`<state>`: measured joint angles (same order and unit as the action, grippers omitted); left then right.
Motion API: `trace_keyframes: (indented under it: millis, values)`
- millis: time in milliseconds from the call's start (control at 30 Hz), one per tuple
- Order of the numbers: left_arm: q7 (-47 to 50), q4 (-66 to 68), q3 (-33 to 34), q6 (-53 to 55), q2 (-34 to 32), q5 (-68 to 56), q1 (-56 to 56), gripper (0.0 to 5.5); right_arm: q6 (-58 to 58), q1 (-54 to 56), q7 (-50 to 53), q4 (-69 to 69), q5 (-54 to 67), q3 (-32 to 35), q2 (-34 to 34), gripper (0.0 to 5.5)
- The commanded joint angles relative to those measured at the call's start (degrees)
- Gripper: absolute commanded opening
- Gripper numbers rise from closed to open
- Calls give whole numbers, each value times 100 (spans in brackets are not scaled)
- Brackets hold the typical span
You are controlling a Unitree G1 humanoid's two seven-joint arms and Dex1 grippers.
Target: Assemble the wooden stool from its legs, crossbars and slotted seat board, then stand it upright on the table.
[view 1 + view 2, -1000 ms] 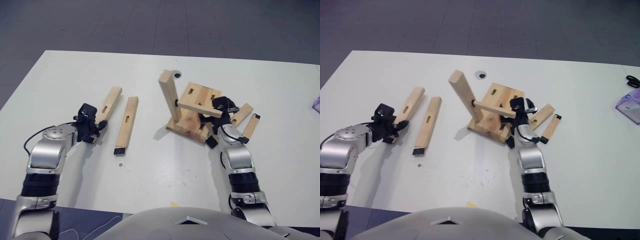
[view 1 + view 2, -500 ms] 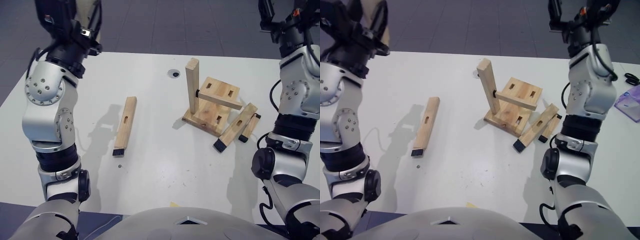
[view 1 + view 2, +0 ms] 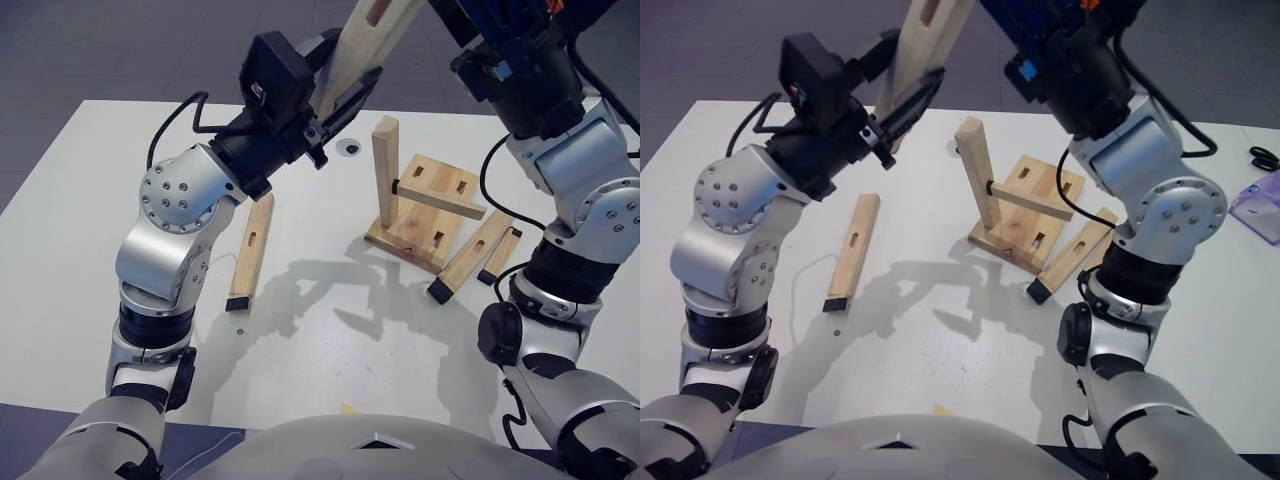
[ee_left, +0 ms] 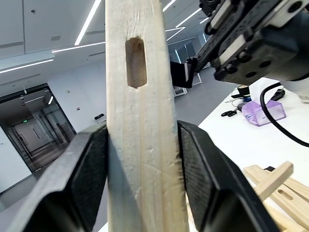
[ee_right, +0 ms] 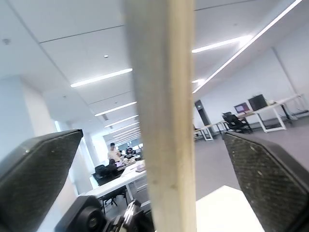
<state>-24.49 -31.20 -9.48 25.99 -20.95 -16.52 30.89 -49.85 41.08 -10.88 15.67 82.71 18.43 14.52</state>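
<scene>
The left gripper [image 3: 335, 85] grips a slotted wooden leg [image 3: 372, 25] high above the white table [image 3: 100, 200]. The leg's upper end stands between the right gripper's [image 5: 153, 140] spread fingers, clear of both. Below, the seat board [image 3: 405, 232] carries one upright leg [image 3: 385, 170] and a crossbar [image 3: 440, 200]. A loose leg [image 3: 252, 248] lies nearby.

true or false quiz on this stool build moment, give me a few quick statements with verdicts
1. The left pincer grips a slotted leg raised above the table. True.
2. The seat board has four legs fitted. False: one upright leg with a crossbar stands on it.
3. A second leg lies flat on the table. True.
4. The right pincer is clamped shut. False: its fingers stand apart, with gaps beside the wood between them.
</scene>
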Motion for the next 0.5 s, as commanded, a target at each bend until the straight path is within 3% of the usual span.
trace_keyframes:
  millis: [33,500]
  values:
    - [-71,-17,-130,-88,-30,231,26,210,248,83,357,79,96,-68,-85,514]
    - [-252,14,-495,-429,-223,1100,-75,210,764,30,1350,224,748,53,175,285]
